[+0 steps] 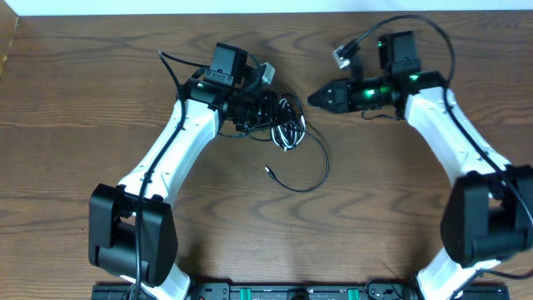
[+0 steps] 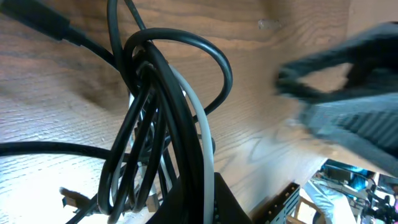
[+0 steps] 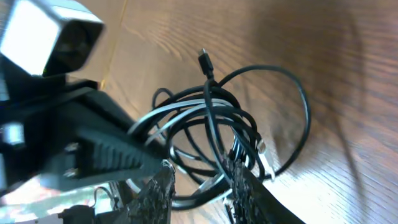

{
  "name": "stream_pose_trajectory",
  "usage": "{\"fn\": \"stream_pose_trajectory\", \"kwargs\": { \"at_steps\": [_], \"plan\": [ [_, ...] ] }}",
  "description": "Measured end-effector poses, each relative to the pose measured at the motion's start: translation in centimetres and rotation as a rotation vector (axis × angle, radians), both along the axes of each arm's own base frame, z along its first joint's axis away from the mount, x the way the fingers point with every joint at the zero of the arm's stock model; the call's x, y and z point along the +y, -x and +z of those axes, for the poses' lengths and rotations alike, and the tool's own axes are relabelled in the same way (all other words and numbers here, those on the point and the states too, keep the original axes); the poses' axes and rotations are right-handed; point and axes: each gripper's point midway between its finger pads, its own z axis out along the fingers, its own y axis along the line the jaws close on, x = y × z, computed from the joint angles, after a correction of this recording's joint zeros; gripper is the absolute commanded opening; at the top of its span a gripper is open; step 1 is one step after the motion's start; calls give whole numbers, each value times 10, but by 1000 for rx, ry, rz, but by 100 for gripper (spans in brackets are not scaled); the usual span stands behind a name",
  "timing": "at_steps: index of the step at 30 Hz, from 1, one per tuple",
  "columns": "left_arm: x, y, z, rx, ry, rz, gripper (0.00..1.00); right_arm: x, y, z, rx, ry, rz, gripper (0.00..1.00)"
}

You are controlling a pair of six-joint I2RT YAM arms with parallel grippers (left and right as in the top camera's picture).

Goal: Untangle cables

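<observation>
Nearest me, the two arm bases sit at the front edge of the wooden surface (image 1: 83, 192). From there the left arm (image 1: 171, 146) and the right arm (image 1: 454, 125) reach away toward the middle. Just past them a single black cord (image 1: 321, 167) curls out of the tangle in an open loop toward the front, hanging in the air above the wood. It ends in a small plug (image 1: 268, 170) that touches nothing else. Further in lie the cables (image 1: 286, 121), a tight bunch of black loops with one white-grey cord (image 2: 200, 124) threaded through them, a little right of centre. The left jaws are pressed together on the bunch at its left side, and the strands fan out from that pinch. The right jaws point at the bunch from its right. They stand partly spread with nothing between them, their tips near the loops but not touching. Beyond that there is only bare wood up to the far edge.
</observation>
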Motion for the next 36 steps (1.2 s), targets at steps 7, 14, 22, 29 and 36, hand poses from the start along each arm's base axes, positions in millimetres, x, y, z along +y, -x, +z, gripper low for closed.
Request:
{"fn": "stream_pose_trajectory", "kwargs": {
  "at_steps": [7, 14, 22, 29, 36],
  "plan": [
    [-1, 1, 1, 7, 9, 0, 7, 17, 1, -29, 4, 106, 3, 29],
    [-1, 1, 1, 23, 12, 16, 7, 23, -10, -53, -14, 323, -147, 25],
    [-3, 3, 3, 32, 31, 10, 8, -10, -26, -73, -3, 565, -436, 10],
    [16, -7, 24, -4, 60, 67, 7, -85, -28, -87, 104, 722, -615, 1],
    [39, -8, 70, -114, 103, 117, 8, -175, -29, -94, 236, 768, -767, 1]
  ]
}}
